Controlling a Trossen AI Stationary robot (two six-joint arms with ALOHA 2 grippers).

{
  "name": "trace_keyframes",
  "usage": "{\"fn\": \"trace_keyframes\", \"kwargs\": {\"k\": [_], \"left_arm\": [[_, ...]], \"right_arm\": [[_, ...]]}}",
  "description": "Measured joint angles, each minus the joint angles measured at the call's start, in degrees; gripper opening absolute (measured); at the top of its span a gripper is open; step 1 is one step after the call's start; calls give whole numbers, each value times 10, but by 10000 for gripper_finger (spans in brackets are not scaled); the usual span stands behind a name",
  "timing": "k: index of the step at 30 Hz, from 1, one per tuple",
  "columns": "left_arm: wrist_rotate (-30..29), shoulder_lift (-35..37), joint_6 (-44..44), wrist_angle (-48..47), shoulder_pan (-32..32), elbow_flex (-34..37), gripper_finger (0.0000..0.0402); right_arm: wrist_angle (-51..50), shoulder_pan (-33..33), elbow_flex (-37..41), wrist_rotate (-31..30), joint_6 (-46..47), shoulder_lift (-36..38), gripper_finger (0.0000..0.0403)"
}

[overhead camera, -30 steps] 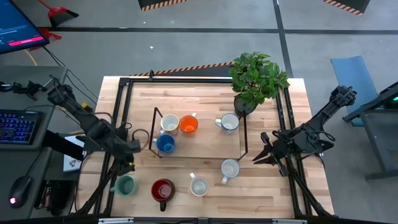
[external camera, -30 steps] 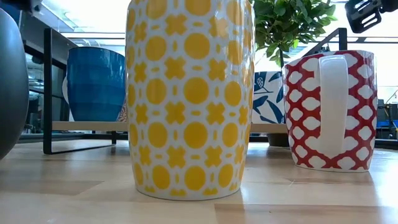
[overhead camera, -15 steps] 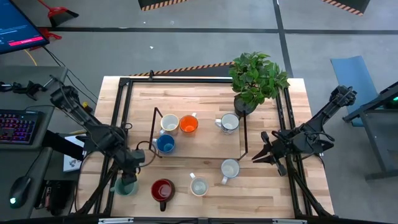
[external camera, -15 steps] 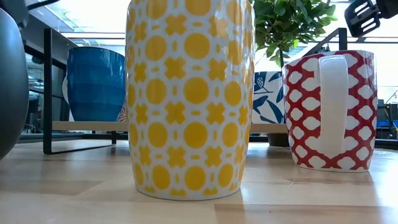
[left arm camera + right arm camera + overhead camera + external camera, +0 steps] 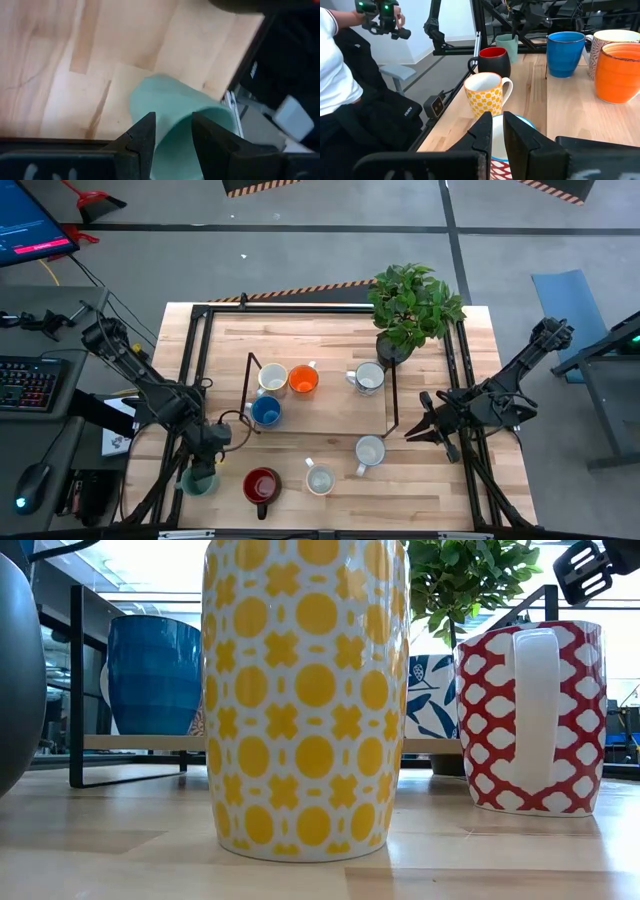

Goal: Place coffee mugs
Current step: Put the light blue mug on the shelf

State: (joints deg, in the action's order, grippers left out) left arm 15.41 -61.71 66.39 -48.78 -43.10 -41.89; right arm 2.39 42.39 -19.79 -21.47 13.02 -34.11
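Note:
The teal mug [image 5: 196, 483] stands on its base near the table's near left corner. My left gripper [image 5: 204, 463] hangs open just above it, and in the left wrist view the mug [image 5: 175, 107] fills the gap between the fingers of my left gripper [image 5: 174, 132]. Cream [image 5: 272, 377], orange [image 5: 303, 380], blue [image 5: 265, 412] and white [image 5: 369, 377] mugs stand on the black-framed wooden shelf [image 5: 330, 415]. A red mug [image 5: 262, 485], a yellow-patterned one [image 5: 319, 478] and a red-patterned one [image 5: 370, 450] stand along the near edge. My right gripper [image 5: 418, 423] waits, shut, at the right edge. My left gripper comes at the teal mug's rim [image 5: 150, 82] from above, pointing down, with its fingers open over the mug. I cannot tell whether either finger touches it. The mug stands upright on the table.
A potted plant [image 5: 405, 310] stands at the shelf's far right corner. Black frame rails [image 5: 200, 360] run along the table's edges. In the right wrist view a person in a white shirt [image 5: 337, 75] stands beyond the table, holding a device [image 5: 377, 15].
My left gripper has moved toward the table's near edge and down, from beside the shelf's left end to right over the teal mug, which it now partly covers in the high view. The mugs have stayed where they were.

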Motion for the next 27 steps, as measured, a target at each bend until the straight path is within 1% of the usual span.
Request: {"fn": "trace_keyframes", "kwargs": {"k": [5,14,17,22,27], "left_arm": [[31,3,-49,1,-3,0,115],[32,3,-114,2,-6,0,115],[23,3,-136,2,-6,0,115],[-11,3,-163,2,-6,0,115],[-14,2,-180,1,-9,0,115]], "right_arm": [[0,0,0,-3,0,0,29],[0,0,0,-10,5,0,29],[0,0,0,-25,26,0,29],[0,0,0,-26,40,0,29],[0,0,0,-26,41,0,29]]}}
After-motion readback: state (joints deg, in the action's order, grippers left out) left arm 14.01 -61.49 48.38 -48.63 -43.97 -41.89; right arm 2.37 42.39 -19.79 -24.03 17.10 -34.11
